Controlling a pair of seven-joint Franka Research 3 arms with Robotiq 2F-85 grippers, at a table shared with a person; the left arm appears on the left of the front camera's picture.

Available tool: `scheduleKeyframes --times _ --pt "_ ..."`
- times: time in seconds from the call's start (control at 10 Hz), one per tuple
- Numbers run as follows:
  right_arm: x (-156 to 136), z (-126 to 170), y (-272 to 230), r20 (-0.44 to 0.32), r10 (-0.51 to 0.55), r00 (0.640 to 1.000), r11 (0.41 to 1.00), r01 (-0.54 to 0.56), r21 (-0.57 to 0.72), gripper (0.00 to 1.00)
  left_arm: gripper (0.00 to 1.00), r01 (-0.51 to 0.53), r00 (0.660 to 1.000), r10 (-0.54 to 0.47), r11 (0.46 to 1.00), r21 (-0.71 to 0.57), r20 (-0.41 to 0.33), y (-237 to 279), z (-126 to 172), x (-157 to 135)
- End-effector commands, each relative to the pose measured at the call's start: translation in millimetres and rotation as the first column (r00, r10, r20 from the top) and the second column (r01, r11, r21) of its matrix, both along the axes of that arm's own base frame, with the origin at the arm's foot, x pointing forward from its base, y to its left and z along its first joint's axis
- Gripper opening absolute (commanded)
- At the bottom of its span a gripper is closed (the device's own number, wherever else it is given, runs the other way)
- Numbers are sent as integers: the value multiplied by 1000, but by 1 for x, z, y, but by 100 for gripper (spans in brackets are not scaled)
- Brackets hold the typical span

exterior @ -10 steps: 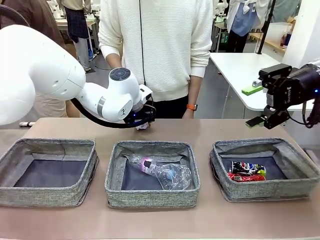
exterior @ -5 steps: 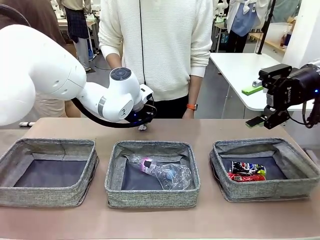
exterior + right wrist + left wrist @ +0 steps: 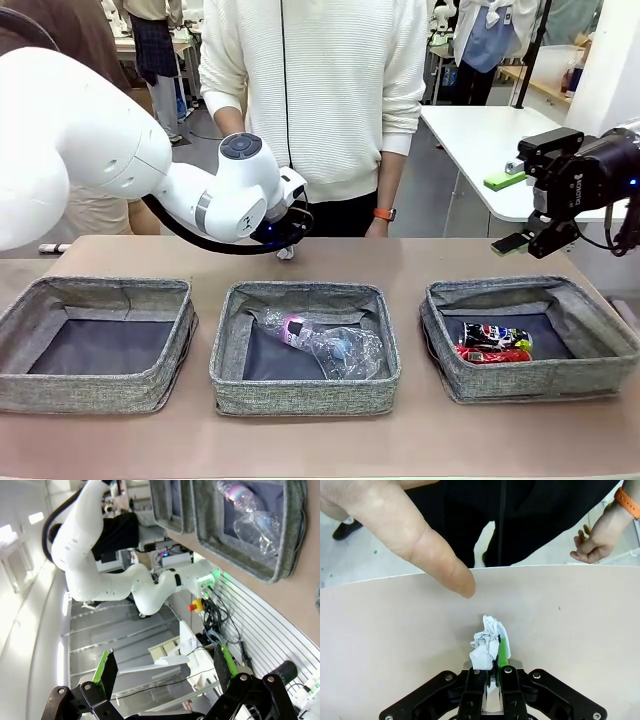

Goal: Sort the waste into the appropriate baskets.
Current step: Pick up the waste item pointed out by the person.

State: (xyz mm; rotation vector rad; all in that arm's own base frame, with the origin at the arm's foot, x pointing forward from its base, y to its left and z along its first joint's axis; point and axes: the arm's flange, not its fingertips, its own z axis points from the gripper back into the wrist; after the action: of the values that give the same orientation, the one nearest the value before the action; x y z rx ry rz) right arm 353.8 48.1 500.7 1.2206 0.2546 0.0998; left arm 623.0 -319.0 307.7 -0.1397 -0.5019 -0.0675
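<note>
The left claw pinches the paper ball at its six o'clock edge; light, soft, it looks crushable, best gripped mid-body.

A: What has the left gripper got?
B: The crumpled white paper ball, pinched between its closed fingers; one green pad shows against the paper; the ball sits on the pale table.
A: And the person?
B: One fingertip points down just beyond the ball; another hand hangs past the table's far edge.
</note>
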Motion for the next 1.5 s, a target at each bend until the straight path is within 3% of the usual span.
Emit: scheduleKeyframes --times 0.0,0.2,0.4,0.5,0.6,0.8,0.9,1.0,1.2,1.3,1.4 --pt "1 7 1 -17 -9 1000 1000 9 12 100 0 -5 1000 5 1000 -6 -16 -1 8 -12" --pt "1 7 1 -17 -9 1000 1000 9 12 100 0 47 997 -49 998 -38 -53 -8 38 -34" --pt "1 7 1 -17 -9 1000 1000 9 12 100 0 26 991 -26 1000 -8 -131 -20 124 -72" --pt "1 7 1 -17 -9 1000 1000 9 12 100 0 78 984 -78 997 -5 -158 -26 167 -88" --pt "1 7 1 -17 -9 1000 1000 9 12 100 0 126 978 -120 992 24 -169 -31 206 -98" --pt "1 7 1 -17 -9 1000 1000 9 12 100 0 89 985 -81 995 44 -155 -27 276 -110" --pt "1 7 1 -17 -9 1000 1000 9 12 100 0 56 987 -53 998 13 -152 -11 279 -114" --pt "1 7 1 -17 -9 1000 1000 9 12 100 0 92 986 -85 995 44 -144 -34 268 -130" --pt "1 7 1 -17 -9 1000 1000 9 12 100 0 92 986 -85 995 44 -144 -34 268 -130" --pt "1 7 1 -17 -9 1000 1000 9 12 100 7 79 986 -71 996 42 -150 -27 285 -128" --pt "1 7 1 -17 -9 1000 1000 9 12 100 7 156 962 -126 982 109 -244 -20 264 -130"
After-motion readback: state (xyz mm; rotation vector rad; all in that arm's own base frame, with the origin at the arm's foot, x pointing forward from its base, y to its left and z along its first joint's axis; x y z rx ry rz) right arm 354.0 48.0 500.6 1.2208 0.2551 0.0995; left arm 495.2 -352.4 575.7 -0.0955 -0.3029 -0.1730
